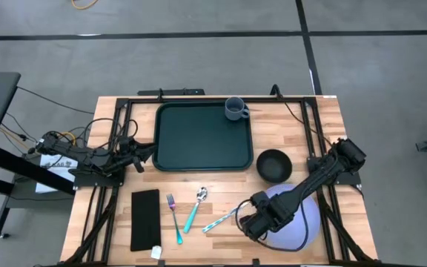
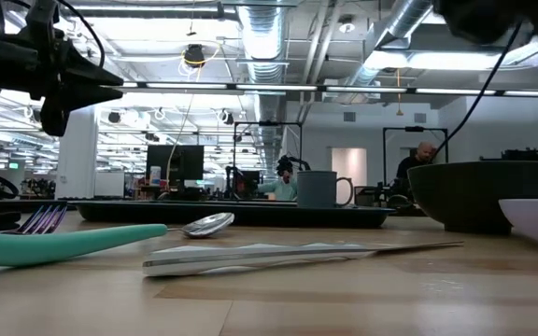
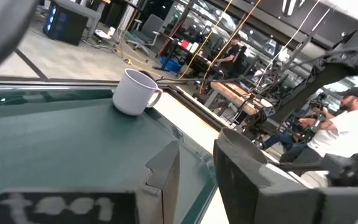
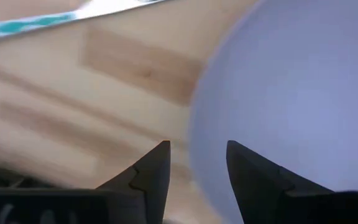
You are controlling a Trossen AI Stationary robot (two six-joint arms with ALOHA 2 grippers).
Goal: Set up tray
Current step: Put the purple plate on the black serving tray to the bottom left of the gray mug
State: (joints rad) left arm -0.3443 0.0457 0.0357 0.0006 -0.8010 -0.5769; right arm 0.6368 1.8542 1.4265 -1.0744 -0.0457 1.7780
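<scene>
Right hand [image 1: 249,221] at plate [image 1: 302,222] rim

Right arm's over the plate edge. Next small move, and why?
Probably lower the right tool and close on the plate rim. Its fingers are open, straddling the rim's edge in the wrist view, and the plate still sits on the table outside the tray. The left tool waits at the tray's left edge.

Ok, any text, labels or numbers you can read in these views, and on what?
No text can be read for certain.
Left gripper: white marking on its body, too blurred to read.
Right gripper: faint marks on its body, unreadable.
White paper under the left arm: print too small.
</scene>
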